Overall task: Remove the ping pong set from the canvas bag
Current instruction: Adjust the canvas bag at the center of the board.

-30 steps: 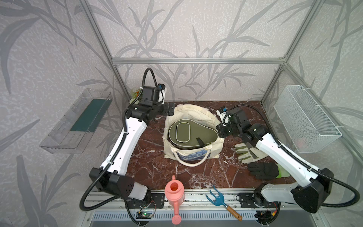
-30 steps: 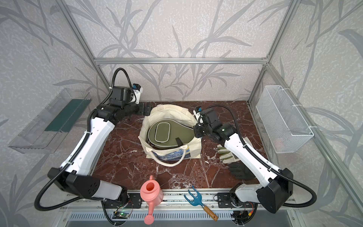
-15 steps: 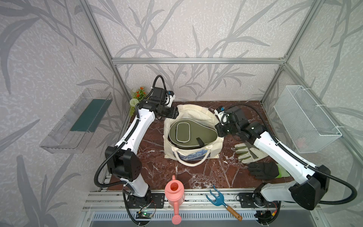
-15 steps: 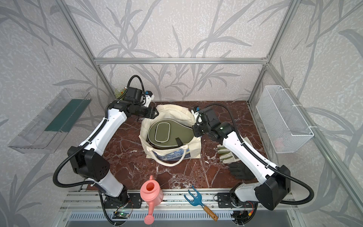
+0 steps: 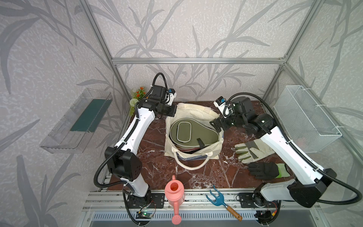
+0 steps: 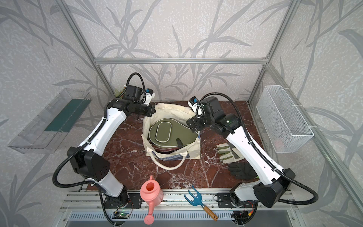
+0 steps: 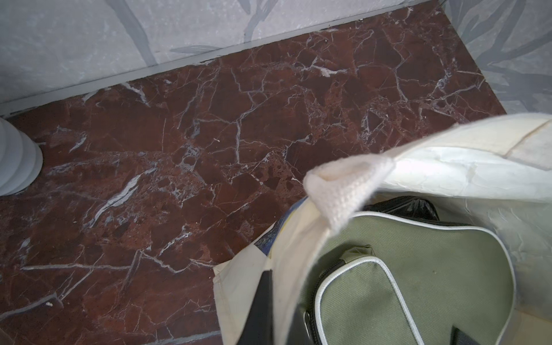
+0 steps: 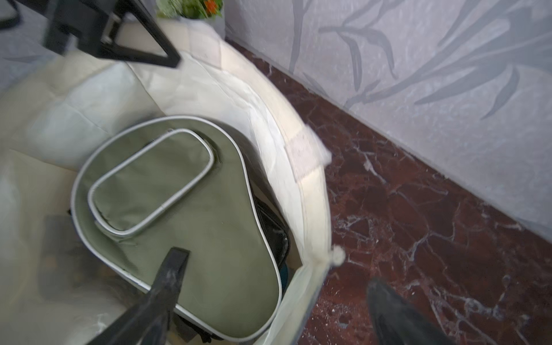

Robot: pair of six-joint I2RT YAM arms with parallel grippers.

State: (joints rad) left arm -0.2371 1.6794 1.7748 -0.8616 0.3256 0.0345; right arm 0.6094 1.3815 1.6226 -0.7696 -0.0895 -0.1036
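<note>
Cream canvas bag (image 5: 196, 112) mid-table, olive cover (image 5: 200, 131) topmost inside, left gripper (image 5: 173, 112) pinching the bag's ten-o'clock rim, right gripper (image 8: 274, 268) spread astride the two-o'clock rim.

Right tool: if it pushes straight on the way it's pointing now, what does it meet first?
Probably the canvas bag rim: the open right tool straddles it, one finger over the olive cover inside, the other over the table outside. Depth is unclear; the inner finger may touch the cover first.

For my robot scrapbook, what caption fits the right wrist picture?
Open right gripper straddles the rim of the cream canvas bag, one finger over the olive paddle-shaped zip cover inside.
</note>
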